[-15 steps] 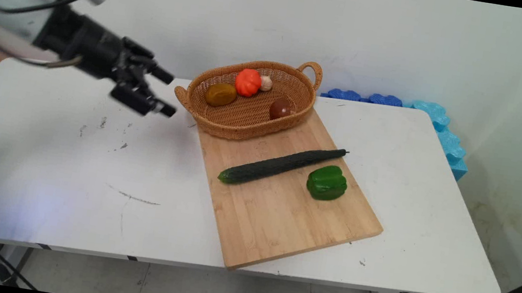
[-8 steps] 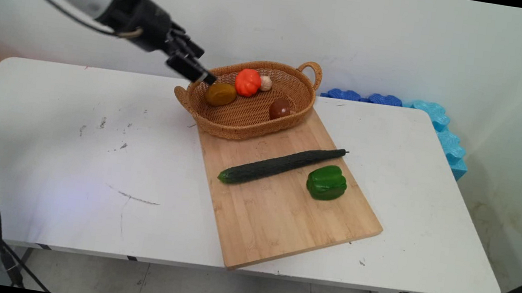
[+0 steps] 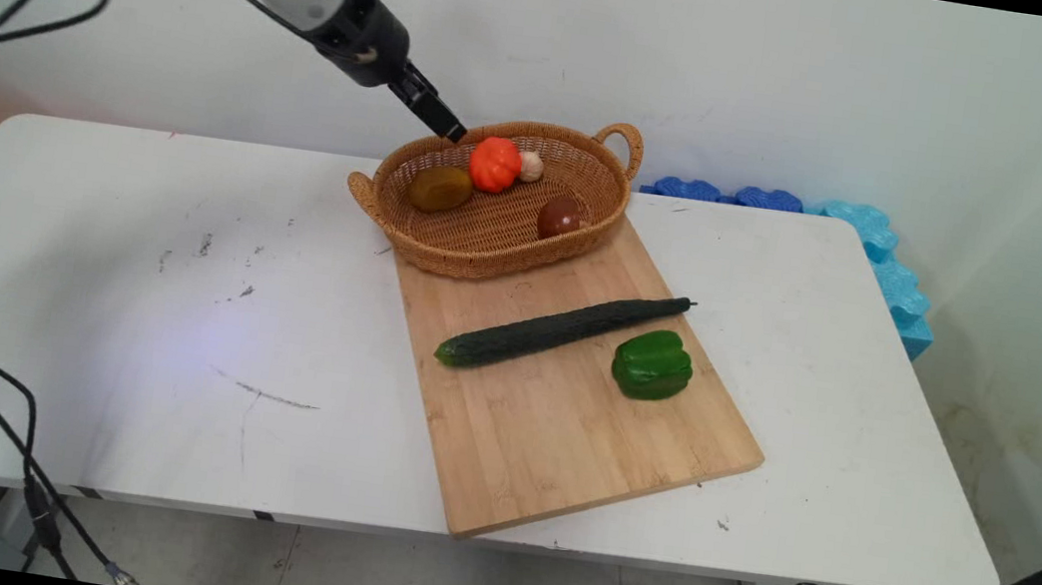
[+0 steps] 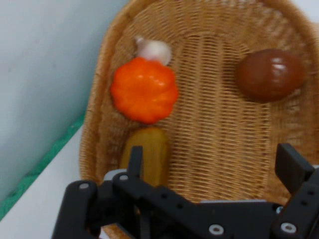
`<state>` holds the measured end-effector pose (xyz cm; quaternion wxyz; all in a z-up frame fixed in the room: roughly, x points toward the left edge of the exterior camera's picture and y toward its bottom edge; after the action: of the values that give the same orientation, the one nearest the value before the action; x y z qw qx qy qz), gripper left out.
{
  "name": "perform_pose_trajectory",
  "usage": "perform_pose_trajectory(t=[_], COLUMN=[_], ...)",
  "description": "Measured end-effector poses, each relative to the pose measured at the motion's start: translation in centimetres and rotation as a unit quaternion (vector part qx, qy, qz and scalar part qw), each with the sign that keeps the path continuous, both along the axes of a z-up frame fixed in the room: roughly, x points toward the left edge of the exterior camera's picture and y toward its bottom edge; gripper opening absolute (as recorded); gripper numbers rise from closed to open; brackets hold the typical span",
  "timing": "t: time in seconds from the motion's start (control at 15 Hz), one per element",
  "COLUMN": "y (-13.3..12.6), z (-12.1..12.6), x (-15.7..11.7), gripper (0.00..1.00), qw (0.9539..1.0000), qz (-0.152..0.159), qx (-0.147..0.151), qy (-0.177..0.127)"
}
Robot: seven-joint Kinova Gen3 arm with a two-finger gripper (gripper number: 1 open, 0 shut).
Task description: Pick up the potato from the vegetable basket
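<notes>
In half a second I have swung from the basket's near-left rim to above its far side. My gripper (image 4: 212,167) hangs spread and empty over the wicker basket (image 3: 446,247); beneath lie the olive potato (image 4: 149,154), orange pumpkin (image 4: 144,89), garlic (image 4: 153,49) and brown ball (image 4: 270,73). No lettering is readable anywhere.

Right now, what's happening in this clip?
The gripper hangs open and empty above the basket's back rim, nearest the orange pumpkin and the yellow-brown piece. Garlic and a brown piece also lie inside. The cucumber and pepper lie on the board.
</notes>
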<state>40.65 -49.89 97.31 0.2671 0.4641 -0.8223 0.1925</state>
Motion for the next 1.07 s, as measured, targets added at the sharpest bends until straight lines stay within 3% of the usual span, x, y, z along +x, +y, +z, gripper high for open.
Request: perform_pose_trajectory(t=[0.47,1.07], y=[-6.0,-9.4], z=[-5.4,-9.0], x=[-0.2,-0.7], gripper=[1.00,1.00], qw=[0.9973,0.9931], qz=[0.033,0.044], qx=[0.051,0.088], qy=[-0.041,-0.064])
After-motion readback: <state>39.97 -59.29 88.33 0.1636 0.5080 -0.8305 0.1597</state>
